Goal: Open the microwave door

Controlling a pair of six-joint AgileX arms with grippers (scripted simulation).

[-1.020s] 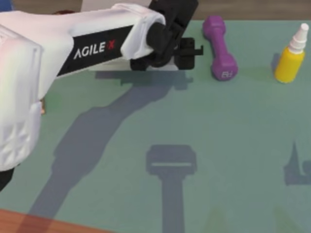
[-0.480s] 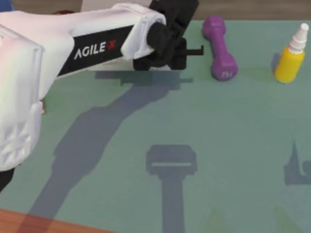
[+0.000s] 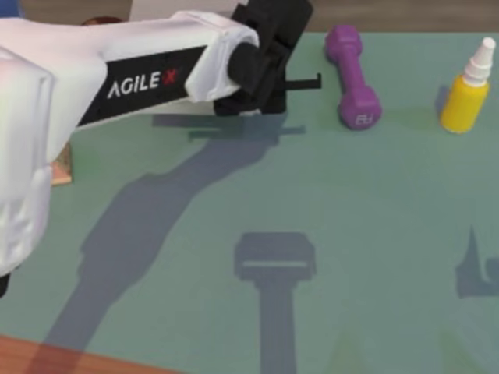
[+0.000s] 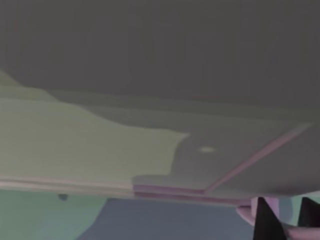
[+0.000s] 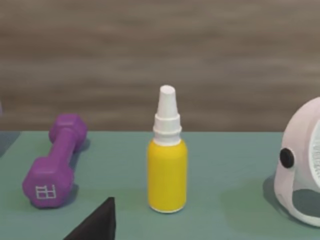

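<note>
The microwave (image 3: 156, 8) stands at the back left of the table, almost wholly hidden under my left arm in the top view. Its door (image 4: 150, 75) fills the left wrist view as a broad grey panel seen from very close, with its lower edge (image 4: 170, 190) just above the green mat. My left gripper (image 3: 304, 80) reaches to the right at the door's front. In the left wrist view its two dark fingertips (image 4: 265, 222) stand close on a pale pinkish piece of the door. My right gripper shows only as a dark corner (image 5: 97, 225) in its own wrist view.
A purple dumbbell (image 3: 355, 78) lies just right of the left gripper. Further right a yellow bottle with a white nozzle (image 3: 466, 89) stands upright. A white fan (image 5: 302, 170) sits to the right of the bottle. A small brown object (image 3: 61, 167) peeks out at the left.
My left arm has drawn back to the left and the gripper's tip has shifted slightly left and toward the back. A small brown object has come into sight beside the arm.
</note>
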